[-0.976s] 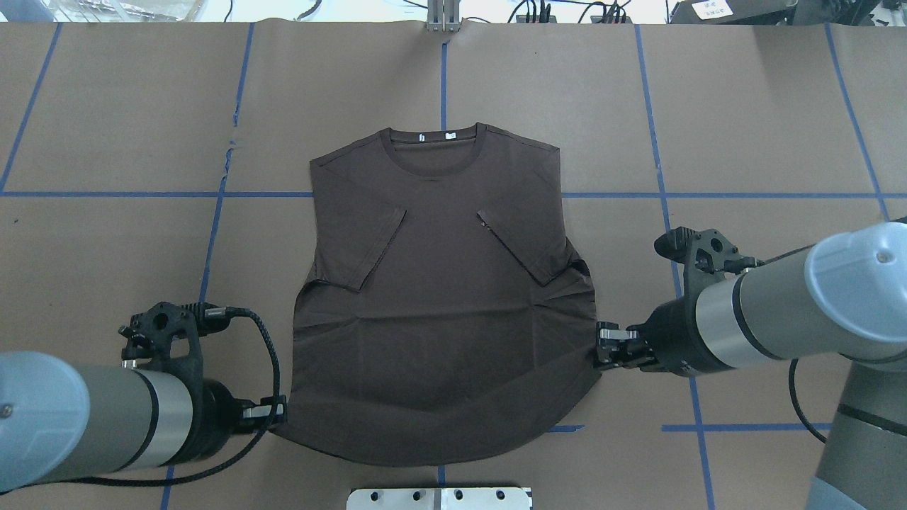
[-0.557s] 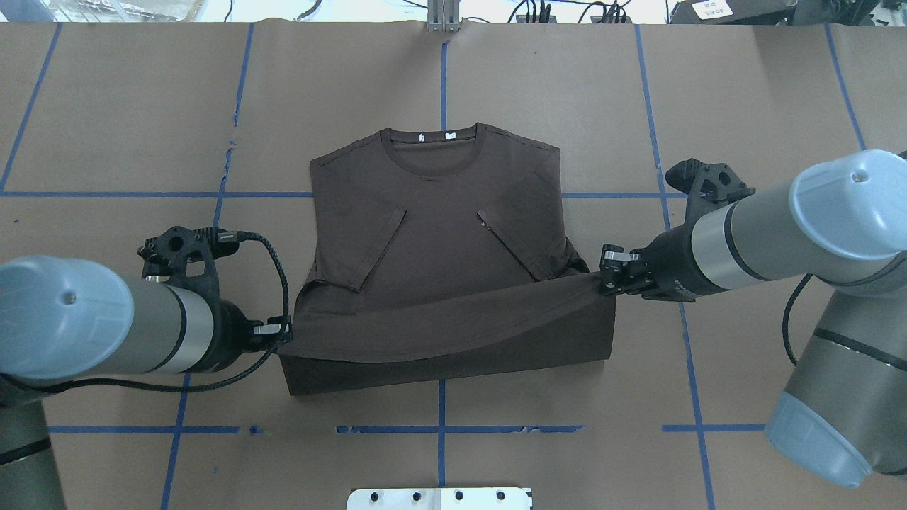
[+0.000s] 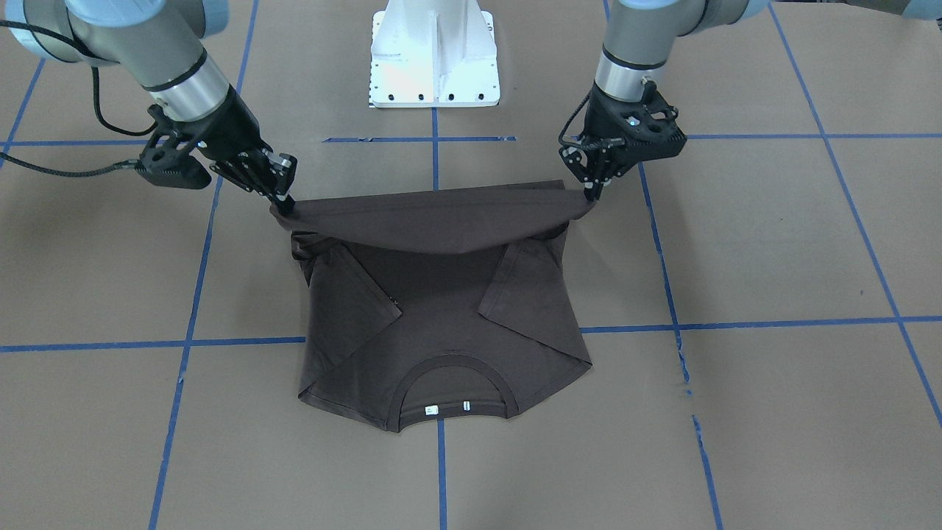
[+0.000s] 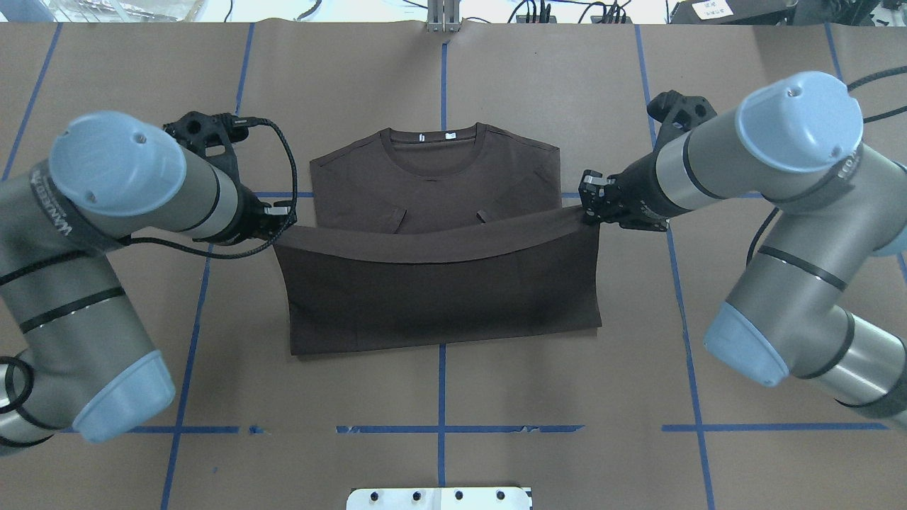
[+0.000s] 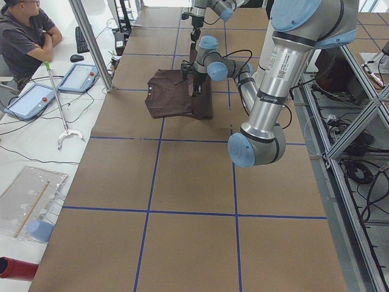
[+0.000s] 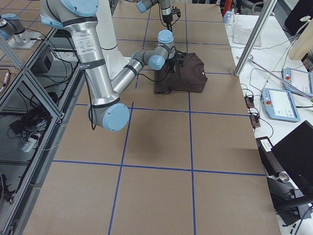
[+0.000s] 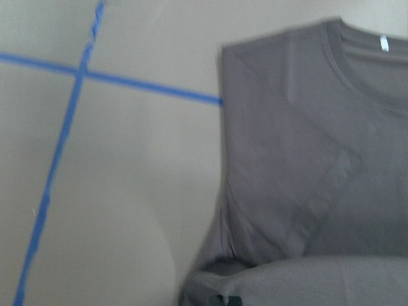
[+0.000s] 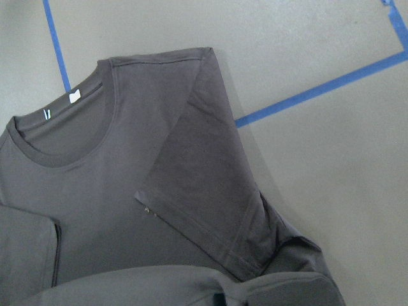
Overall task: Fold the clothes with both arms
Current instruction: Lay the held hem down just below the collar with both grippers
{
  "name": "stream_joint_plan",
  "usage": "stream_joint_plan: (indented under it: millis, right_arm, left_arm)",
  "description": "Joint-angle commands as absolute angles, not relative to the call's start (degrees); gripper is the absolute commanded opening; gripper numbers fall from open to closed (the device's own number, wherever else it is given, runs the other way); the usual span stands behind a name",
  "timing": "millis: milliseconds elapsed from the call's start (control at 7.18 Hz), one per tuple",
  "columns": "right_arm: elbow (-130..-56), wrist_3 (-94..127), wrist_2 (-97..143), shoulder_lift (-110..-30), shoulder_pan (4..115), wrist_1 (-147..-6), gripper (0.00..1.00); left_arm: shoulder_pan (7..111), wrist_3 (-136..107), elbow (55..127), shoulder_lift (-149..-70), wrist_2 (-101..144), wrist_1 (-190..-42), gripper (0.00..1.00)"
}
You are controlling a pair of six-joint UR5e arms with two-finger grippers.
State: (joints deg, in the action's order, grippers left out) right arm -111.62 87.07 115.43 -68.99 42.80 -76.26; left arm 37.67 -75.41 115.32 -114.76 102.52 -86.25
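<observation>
Both arms are mid-swing with the brown T-shirt. The left gripper and the right gripper are each pinched tight on one bottom corner of the shirt, with only cloth between their fingers.

A second ago these corners were already in the air at the robot's side of the table, with the grippers holding them. Since then the arms have lowered the hem slightly and carried it forward. It now hangs in the air as a slightly sagging band across the tips of the two sleeves, which lie folded in over the chest. The lower half of the shirt has doubled back, making a straight fold line on the side nearer the robot.

The upper half has not stirred. The collar and its white tags rest flat on the paper-covered table, on the side away from the robot.

By the look of it, the bottom-to-top fold is about half done. The hem has yet to reach the shoulders, be laid down and be let go. Keeping both corners level seems to matter, since uneven travel could skew the edge.

No container plays a part here. The shirt lies directly on the brown paper among the blue tape lines.
</observation>
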Motion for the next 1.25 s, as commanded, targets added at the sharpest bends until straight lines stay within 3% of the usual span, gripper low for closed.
stream_joint_plan:
  millis: [0,418,697,1115]
  right_arm:
    - [-105.0,86.8,115.6,-65.7,46.5,-76.3,0.00]
    - [-92.8,85.6,115.5,-59.4,48.5,-76.2,0.00]
    - [-86.7,85.5,115.4,-54.5,49.4,-76.1,0.00]
    - [-78.7,84.8,114.9,-50.7,49.6,-69.9,0.00]
  left_arm:
    - [40.6,-74.2,106.6,-117.4,102.6,-92.4,0.00]
    - [42.9,-74.1,95.8,-118.2,102.5,-102.6,0.00]
    - [43.9,-74.2,94.1,-119.2,102.5,-103.8,0.00]
    - [43.9,-76.5,85.2,-124.4,102.1,-108.3,0.00]
